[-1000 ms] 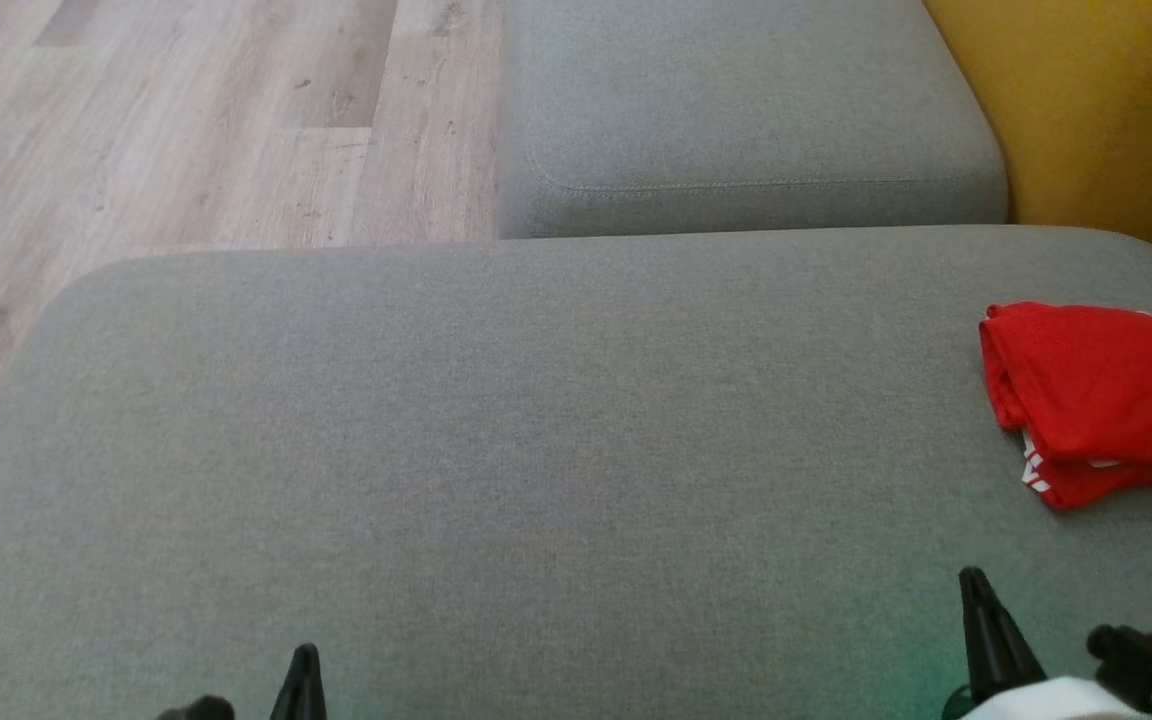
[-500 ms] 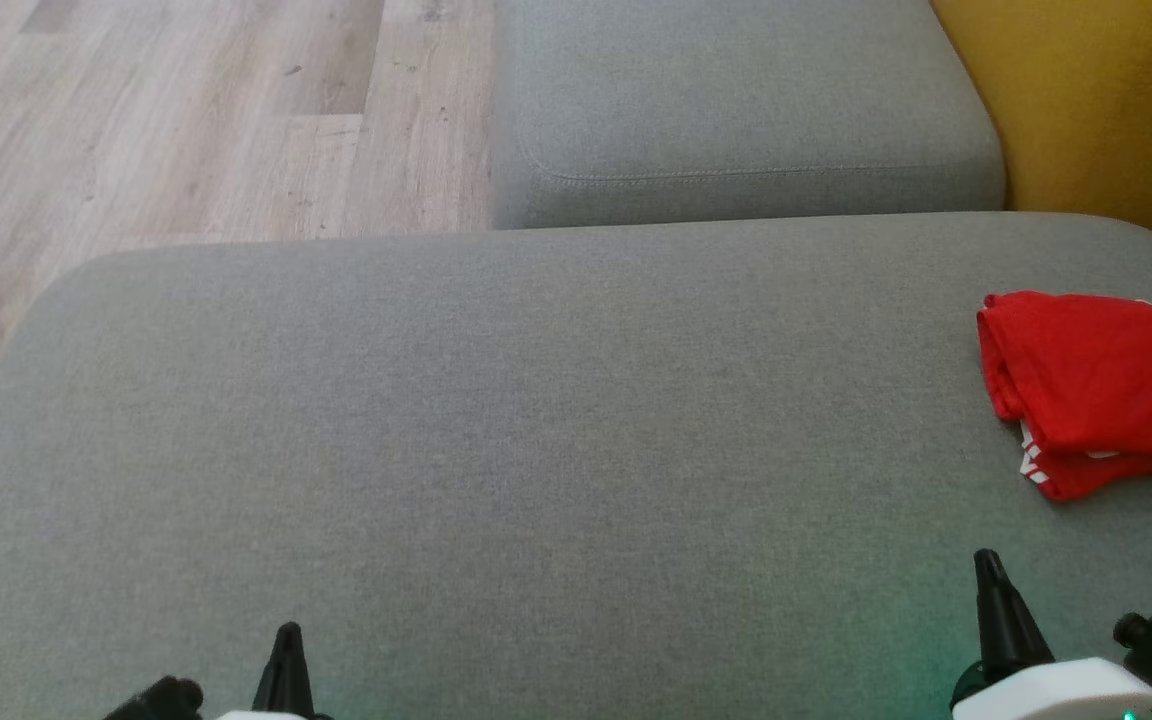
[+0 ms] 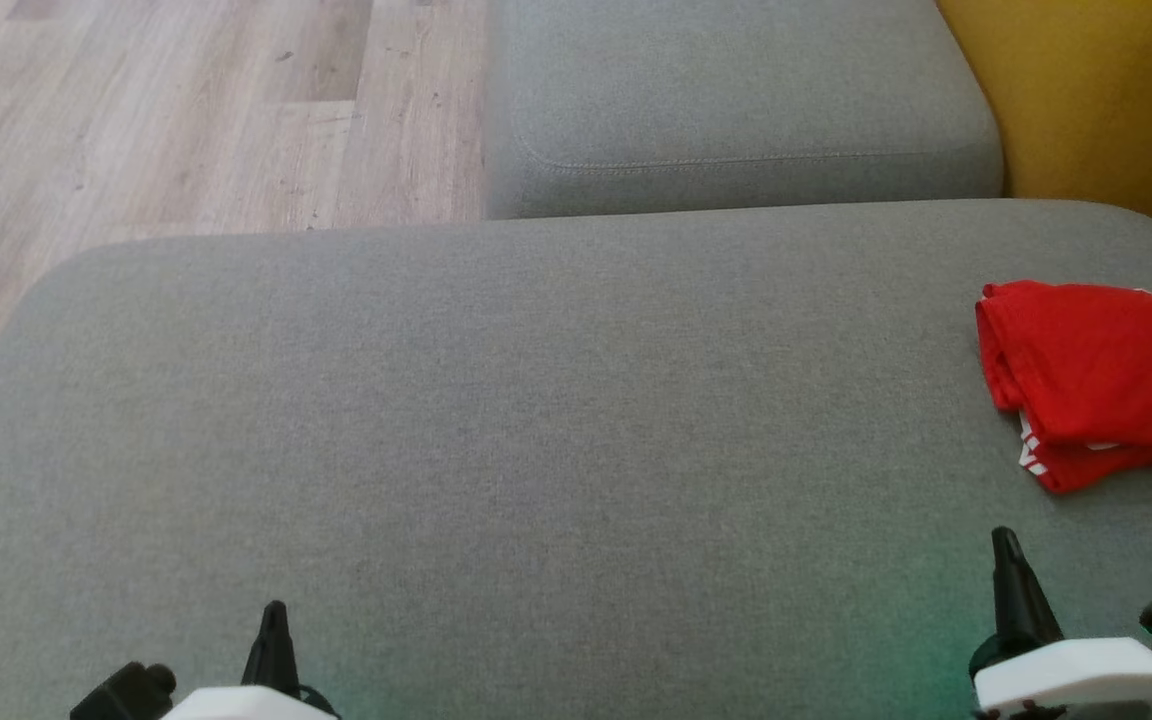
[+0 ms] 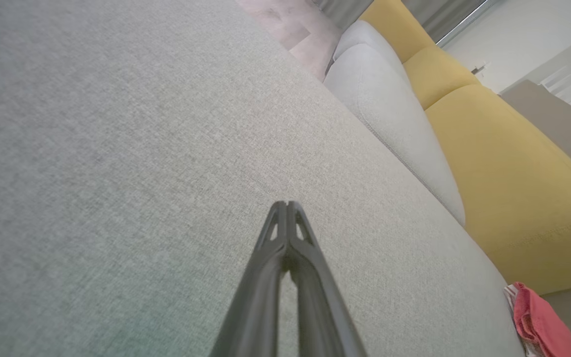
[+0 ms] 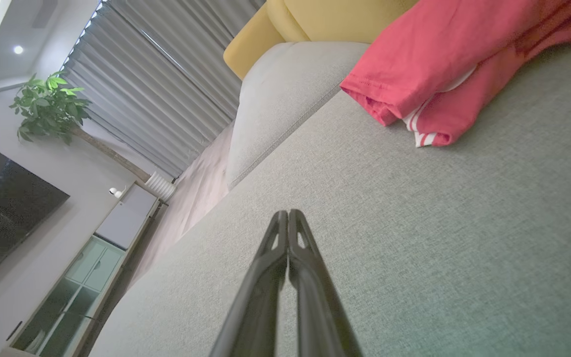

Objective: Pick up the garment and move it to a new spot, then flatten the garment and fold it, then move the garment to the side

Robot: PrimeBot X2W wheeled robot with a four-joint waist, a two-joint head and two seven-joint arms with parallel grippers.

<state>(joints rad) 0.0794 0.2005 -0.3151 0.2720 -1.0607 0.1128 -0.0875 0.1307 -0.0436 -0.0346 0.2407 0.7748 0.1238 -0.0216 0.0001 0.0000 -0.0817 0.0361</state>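
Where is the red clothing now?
In the head view, the folded red fabric garment lies at the right edge of the grey fabric cushion, beyond the right tool, near the yellow sofa back.

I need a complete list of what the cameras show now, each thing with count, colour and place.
garment: one, red with white stripes, folded, right edge of the near cushion
near cushion: one, grey, before the robot
far cushion: one, grey, beyond the near cushion
backrest: at least two sections, yellow, behind the cushions
floor: one, pale wood, far left
curtains: count unclear, grey, behind the plant
plant: one, green, beside the curtains
television: one, black, on the wall
cabinet: one, pale, near the television
left gripper: one, dark, shut, empty, lower left
right gripper: one, dark, shut, empty, near the garment
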